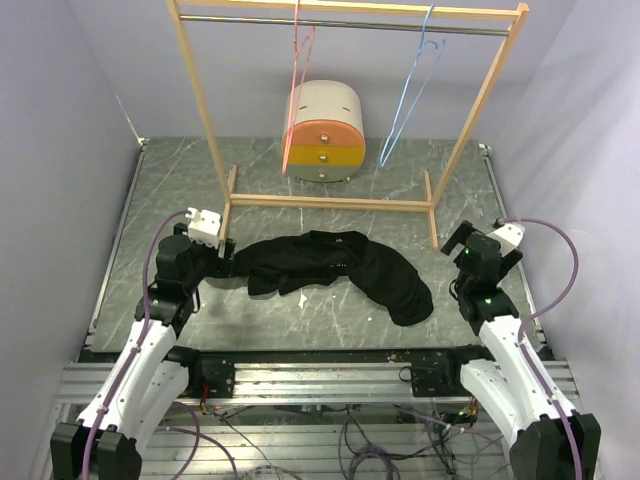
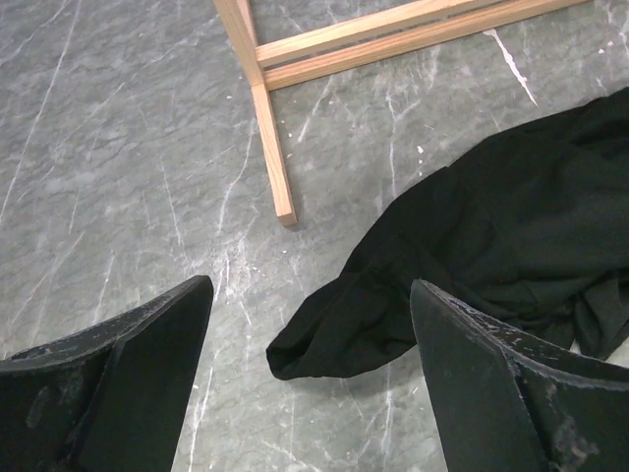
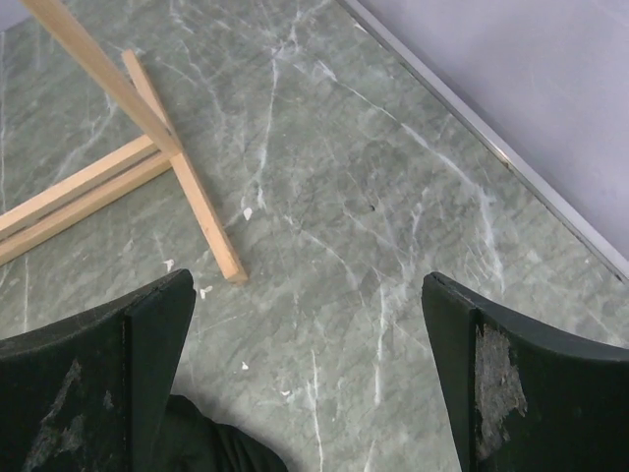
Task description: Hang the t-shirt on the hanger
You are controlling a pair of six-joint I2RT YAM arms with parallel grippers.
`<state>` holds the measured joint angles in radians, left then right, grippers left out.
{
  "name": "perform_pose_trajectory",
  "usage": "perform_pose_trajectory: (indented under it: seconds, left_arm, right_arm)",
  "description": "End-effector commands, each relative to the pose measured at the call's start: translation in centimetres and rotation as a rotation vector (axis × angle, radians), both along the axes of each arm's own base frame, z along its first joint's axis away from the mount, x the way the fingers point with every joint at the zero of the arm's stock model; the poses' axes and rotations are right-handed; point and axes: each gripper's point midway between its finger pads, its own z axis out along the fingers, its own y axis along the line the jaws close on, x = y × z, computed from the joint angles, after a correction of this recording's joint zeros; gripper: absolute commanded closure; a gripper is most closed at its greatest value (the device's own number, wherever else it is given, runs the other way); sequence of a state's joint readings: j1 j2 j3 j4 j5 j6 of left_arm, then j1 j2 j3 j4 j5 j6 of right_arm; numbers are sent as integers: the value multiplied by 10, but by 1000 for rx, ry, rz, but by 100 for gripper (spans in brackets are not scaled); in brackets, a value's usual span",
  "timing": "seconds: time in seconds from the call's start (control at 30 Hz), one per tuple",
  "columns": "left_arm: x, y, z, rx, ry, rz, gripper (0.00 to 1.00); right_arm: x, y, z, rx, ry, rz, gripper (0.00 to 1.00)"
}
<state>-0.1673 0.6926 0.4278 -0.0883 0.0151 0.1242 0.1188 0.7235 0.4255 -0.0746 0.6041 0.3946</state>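
- Black cloth t-shirt (image 1: 335,270): crumpled in a long heap on the grey marbled surface (image 1: 300,170), just in front of the bottom rail of the light wooden clothes rack (image 1: 330,203), between the two arms and nearer the left one.
- Thin light-blue wire hanger (image 1: 410,90): hooked over the grey metal rail (image 1: 350,22) at the top of the rack, toward its right end, hanging with no cloth on it, well apart from the t-shirt.
- Thin pink-red wire hanger (image 1: 297,85): on the same rail, left of the middle, likewise without cloth.
- Left fingers (image 2: 128,383): spread wide, gripping nothing; held over the surface with the rounded end of a t-shirt sleeve (image 2: 334,344) lying between the two tips, apart from both; one rack foot (image 2: 273,147) ahead.
- Right fingers (image 3: 511,393): spread wide too, gripping nothing; only marbled surface showing between the tips, the rack's right foot (image 3: 197,206) ahead and to the side, a fold of black cloth (image 3: 211,447) at the bottom edge of the right wrist view, beside one finger.
- Rounded cream drawer unit with orange and yellow fronts (image 1: 323,130): standing on the surface behind the rack, between the two hangers as seen from above.
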Motion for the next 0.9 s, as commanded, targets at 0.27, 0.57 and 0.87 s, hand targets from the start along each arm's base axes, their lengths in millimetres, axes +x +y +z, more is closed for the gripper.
perform_pose_trajectory:
  seconds: [0.27, 0.57, 0.87]
  left_arm:
    - [9, -32, -7, 101, 157, -281, 19]
    - [14, -91, -9, 136, 143, -745, 31]
    - [48, -132, -32, 136, 173, -927, 32]
  right_arm:
    - [23, 62, -8, 59, 153, 384, 0]
    - [32, 70, -14, 102, 236, 404, 0]
    - [26, 71, -16, 102, 261, 416, 0]
